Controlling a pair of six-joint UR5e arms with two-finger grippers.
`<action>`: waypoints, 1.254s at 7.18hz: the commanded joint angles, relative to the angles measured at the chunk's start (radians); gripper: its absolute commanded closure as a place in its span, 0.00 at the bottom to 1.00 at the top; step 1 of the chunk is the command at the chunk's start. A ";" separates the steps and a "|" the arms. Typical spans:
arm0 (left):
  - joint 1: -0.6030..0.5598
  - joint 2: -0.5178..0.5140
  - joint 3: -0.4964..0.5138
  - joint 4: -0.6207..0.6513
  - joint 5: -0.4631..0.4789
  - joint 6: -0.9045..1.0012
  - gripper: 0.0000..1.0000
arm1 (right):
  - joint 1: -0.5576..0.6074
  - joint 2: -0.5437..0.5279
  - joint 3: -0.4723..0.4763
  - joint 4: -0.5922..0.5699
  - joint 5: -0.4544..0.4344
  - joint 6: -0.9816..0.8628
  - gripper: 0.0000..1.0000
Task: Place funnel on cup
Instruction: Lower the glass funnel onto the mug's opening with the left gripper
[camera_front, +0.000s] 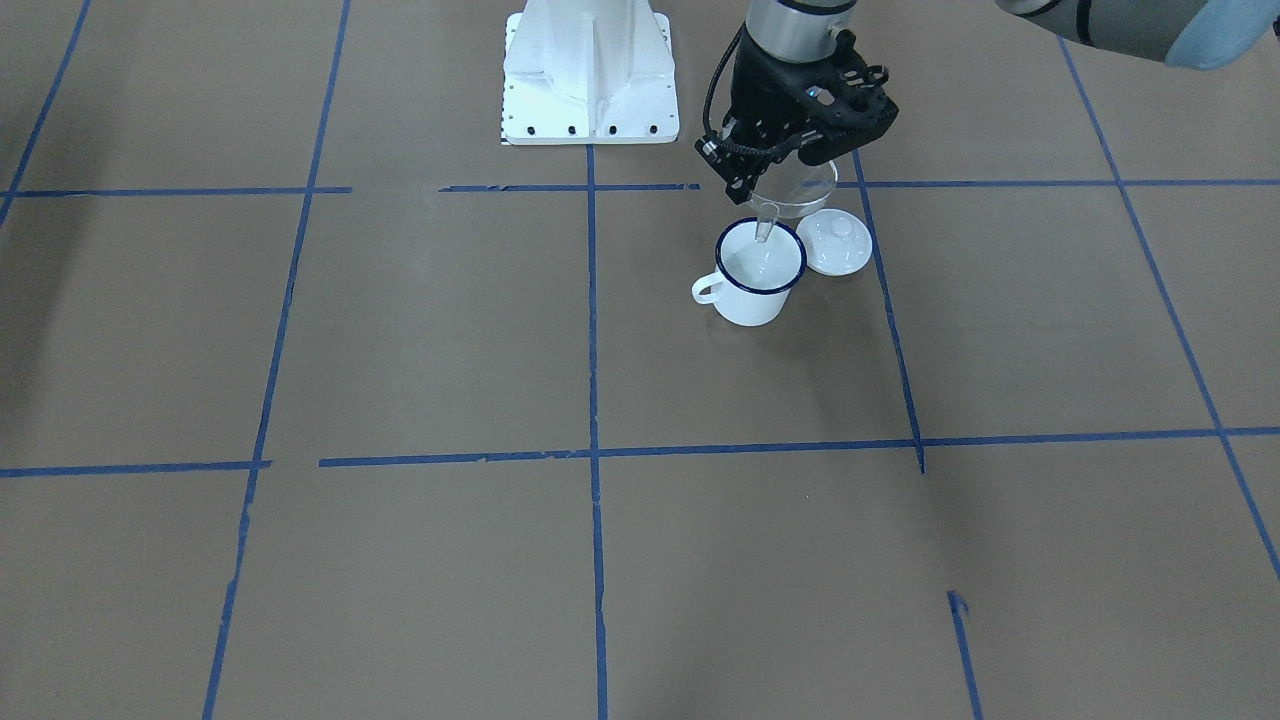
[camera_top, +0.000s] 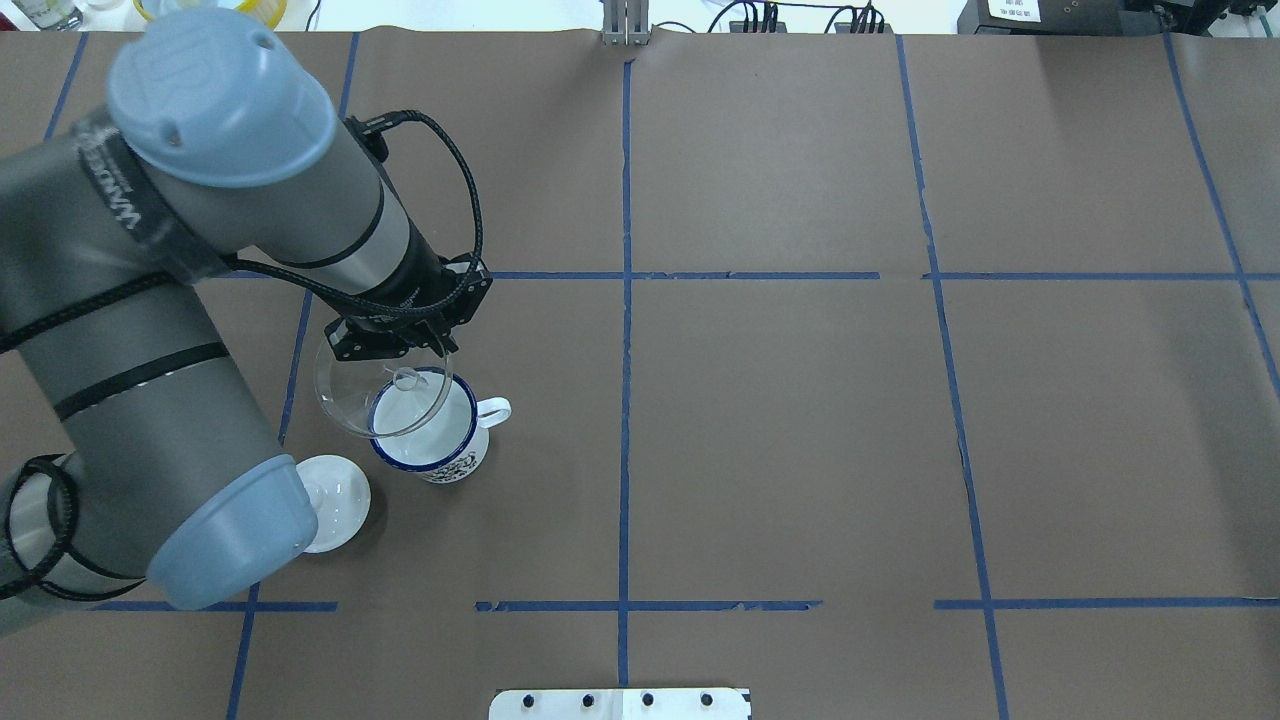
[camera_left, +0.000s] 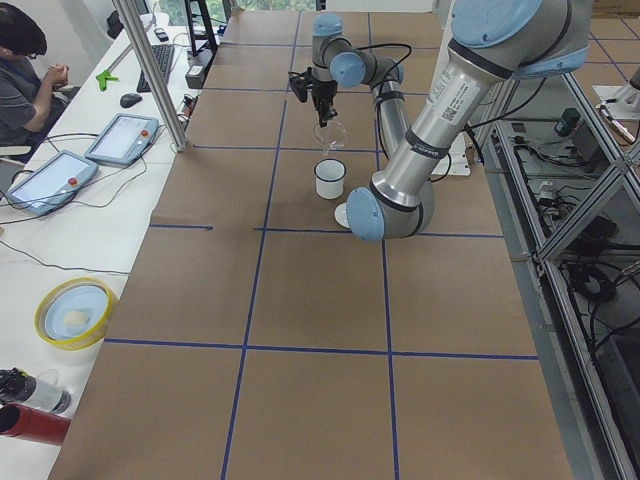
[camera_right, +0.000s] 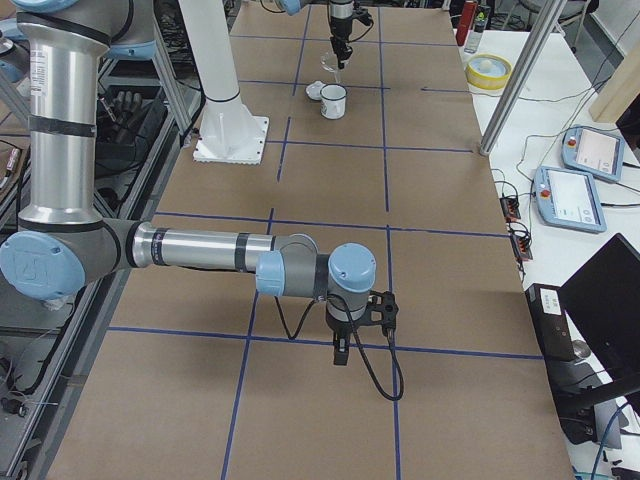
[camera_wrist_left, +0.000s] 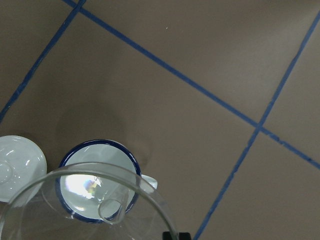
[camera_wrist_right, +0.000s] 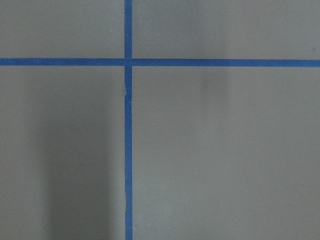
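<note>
Even, diffuse light from overhead leaves the brown paper-covered table (camera_top: 800, 450) flat and dull. Shadows are soft: a faint pool lies just below the left fingers (camera_top: 437, 340), around the white enamel mug with the dark blue rim (camera_front: 755, 290). The small clear transparent funnel (camera_wrist_left: 75, 200) in those fingers carries pale glare and a rainbow glint, and looks blurred, perhaps too near the lens. Well beyond the fingers, the overhead view's top edge washes out white.
</note>
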 joint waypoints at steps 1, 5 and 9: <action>0.018 0.005 0.075 -0.012 -0.002 0.103 1.00 | 0.000 0.000 0.000 0.000 0.000 0.000 0.00; 0.055 0.041 0.174 -0.153 -0.004 0.117 1.00 | 0.000 0.000 0.000 0.000 0.000 0.000 0.00; 0.088 0.060 0.186 -0.189 0.001 0.117 1.00 | 0.000 0.000 0.000 0.000 0.000 0.000 0.00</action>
